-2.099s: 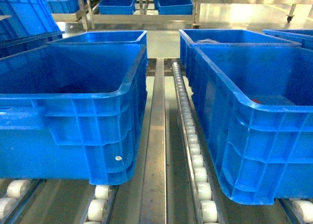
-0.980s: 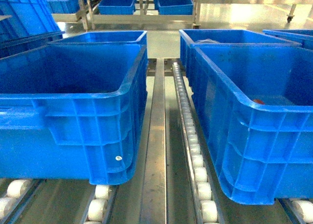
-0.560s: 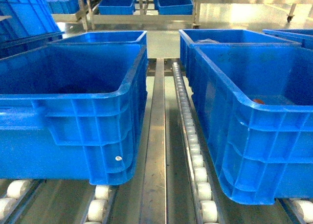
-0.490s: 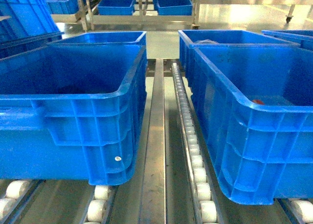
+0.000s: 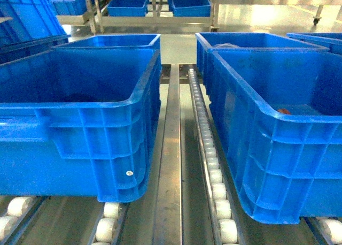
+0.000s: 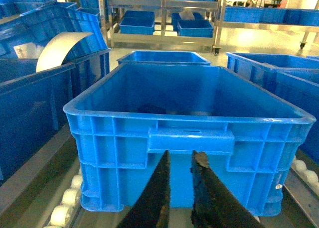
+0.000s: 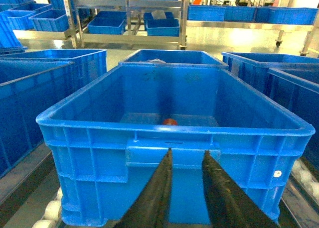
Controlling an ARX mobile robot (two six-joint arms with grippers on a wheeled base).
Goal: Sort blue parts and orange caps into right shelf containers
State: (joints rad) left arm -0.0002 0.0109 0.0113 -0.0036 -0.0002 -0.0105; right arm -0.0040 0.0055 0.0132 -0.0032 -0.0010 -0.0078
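Two large blue containers stand side by side on the shelf, the left one (image 5: 80, 111) and the right one (image 5: 278, 127). One orange cap (image 7: 170, 121) lies on the floor of the right container (image 7: 169, 138), and shows as a sliver over the rim (image 5: 284, 111). No blue parts show; dark shapes (image 6: 149, 108) lie in the left container (image 6: 189, 138), but I cannot tell what they are. My left gripper (image 6: 182, 156) is open and empty, low in front of that container's handle. My right gripper (image 7: 187, 152) is open and empty before the right container's handle. Neither gripper shows in the head view.
A steel rail (image 5: 170, 148) and white roller tracks (image 5: 214, 175) run between the containers. More blue crates stand behind (image 5: 115, 40) and on a metal rack (image 5: 155, 9) at the back. A curved white sheet (image 6: 60, 46) sticks out of a crate at left.
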